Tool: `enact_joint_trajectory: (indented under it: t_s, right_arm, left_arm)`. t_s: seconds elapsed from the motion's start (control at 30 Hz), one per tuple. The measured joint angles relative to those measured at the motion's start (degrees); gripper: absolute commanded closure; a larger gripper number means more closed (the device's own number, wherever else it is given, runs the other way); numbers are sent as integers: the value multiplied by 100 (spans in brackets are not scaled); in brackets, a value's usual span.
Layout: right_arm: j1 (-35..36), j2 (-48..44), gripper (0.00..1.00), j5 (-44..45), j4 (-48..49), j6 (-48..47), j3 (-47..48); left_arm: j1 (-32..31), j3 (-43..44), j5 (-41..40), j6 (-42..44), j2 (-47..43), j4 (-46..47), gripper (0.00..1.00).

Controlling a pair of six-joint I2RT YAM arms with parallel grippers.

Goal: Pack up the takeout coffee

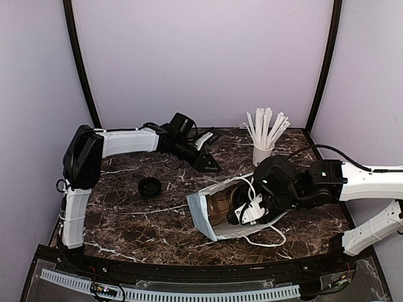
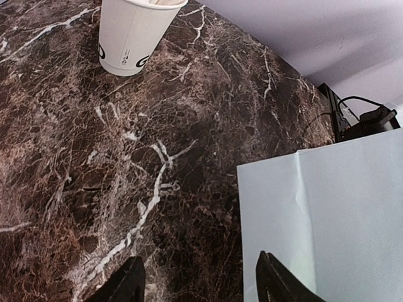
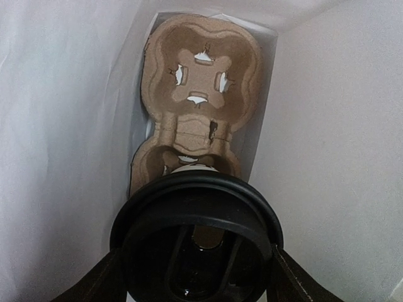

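Top and wrist views, packing in progress. The table [image 1: 126, 226], dark veined marble, carries everything.

The right arm [image 1: 365, 179] reaches in from the right edge, its wrist at the mouth of the bag [image 1: 200, 219]. The left arm [image 1: 126, 141] stretches across the far half of the table.

The bag, white paper, stands upright with its mouth open upward. This presumably lets the cup be lowered in from above.

The carrier [image 3: 201, 78], brown pulp, lies deep in the bag on its bottom, with its pockets toward the mouth. It is probably the seat meant for the cup.

The cup of sticks [image 1: 262, 155] stands upright near the back wall, well apart from the bag and not part of the load.

The left fingers [image 2: 129, 283] are spread wide with nothing between them. They hover above bare table just beside the bag's outer wall, perhaps ready to steady it.

The right fingers [image 3: 88, 289] flank the coffee [image 3: 195, 217] on both sides and appear clamped on it. It is held inside the bag, just short of the carrier's near pocket.

From the wrist, the coffee shows mainly a round black lid with a raised rim. Only a sliver of white shows past it, and no print is visible.

A loose lid [image 1: 150, 187], black and round, lies on the table left of the bag.
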Motion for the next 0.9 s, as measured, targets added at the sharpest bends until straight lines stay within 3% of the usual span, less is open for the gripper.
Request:
enact_joint_trajectory:
  t_s: [0.9]
  right_arm:
    - [-525,284,50,-179,901,-251,-295]
  left_arm:
    - [-9,17,894,-216,463,225,38]
